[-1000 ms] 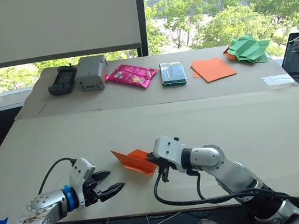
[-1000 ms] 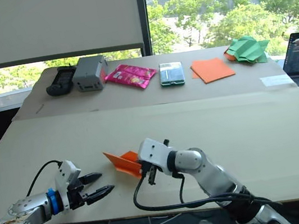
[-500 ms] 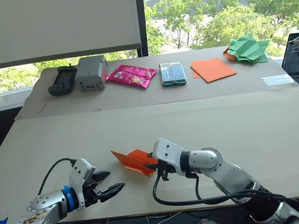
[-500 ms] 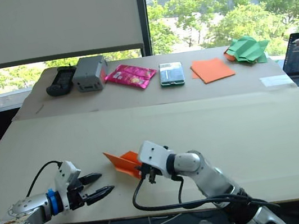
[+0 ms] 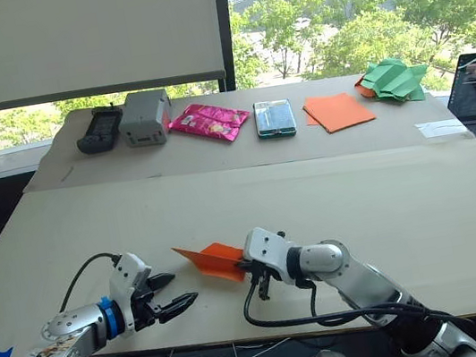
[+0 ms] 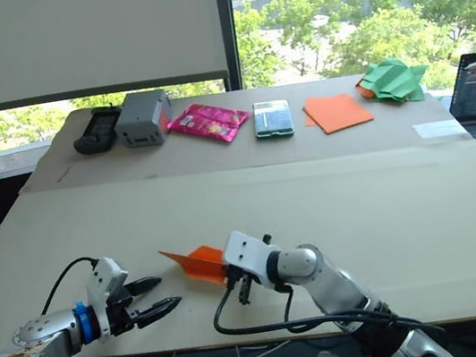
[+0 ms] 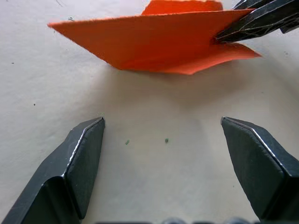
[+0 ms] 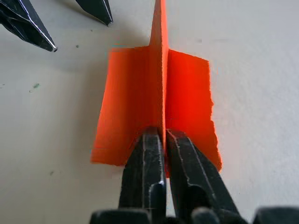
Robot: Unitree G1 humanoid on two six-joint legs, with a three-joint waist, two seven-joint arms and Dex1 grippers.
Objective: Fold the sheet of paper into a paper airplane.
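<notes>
Two grippers sit low in the frame over the table [image 5: 404, 197], with the plane [image 5: 207, 260] between them at lower centre. The right gripper [image 5: 248, 266] is pinched tight on the plane's tail end — in the right wrist view its fingers [image 8: 145, 163] clamp the upright centre fin, with a wing spread flat on either side and the nose pointing away toward the left gripper [image 5: 173, 293]. The left one holds nothing; its fingers [image 7: 79, 158] are spread wide just short of the plane's underside edge, apart from it. As a judgement, the folding looks essentially done: a narrow pointed wedge with a fin. Paper this thin will be very light and floppy, so the wings will likely sag or twist if gripped near an edge. The stiffest part is the layered centre fold, which is where the right gripper has it. A hard squeeze should only sharpen the crease, but a sideways tug could tear or unfold it. If the left takes hold, the fin nearer the nose seems the safest spot. Along the top of the frame lie an orange stack [image 5: 339, 111] and green shapes [image 5: 395, 79] — untouched.
</notes>
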